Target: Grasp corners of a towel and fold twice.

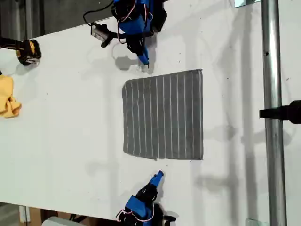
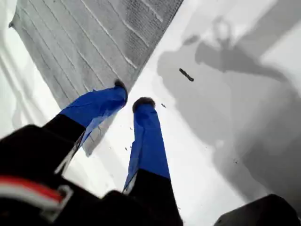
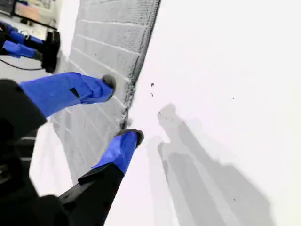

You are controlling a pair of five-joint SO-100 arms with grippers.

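The towel [image 1: 163, 115] lies flat and spread in the middle of the white counter [image 1: 70, 132], with its white stripes running between the two arms. In the exterior view one arm [image 1: 136, 23] reaches in from the top and its blue tip is just off the towel's upper edge. The other arm [image 1: 141, 205] comes up from the bottom, just short of the lower edge.

On the first wrist view, the first hand [image 2: 130, 96] has its fingers only a little apart and nothing is held. One fingertip is over the towel's [image 2: 84, 42] border and the other is over bare counter. One rounded corner [image 2: 13, 22] shows far off.

The second hand [image 3: 123, 108] is spread wider and is empty too, straddling the towel's [image 3: 108, 42] edge. A yellow cloth [image 1: 7, 96] sits well apart at the exterior view's left.
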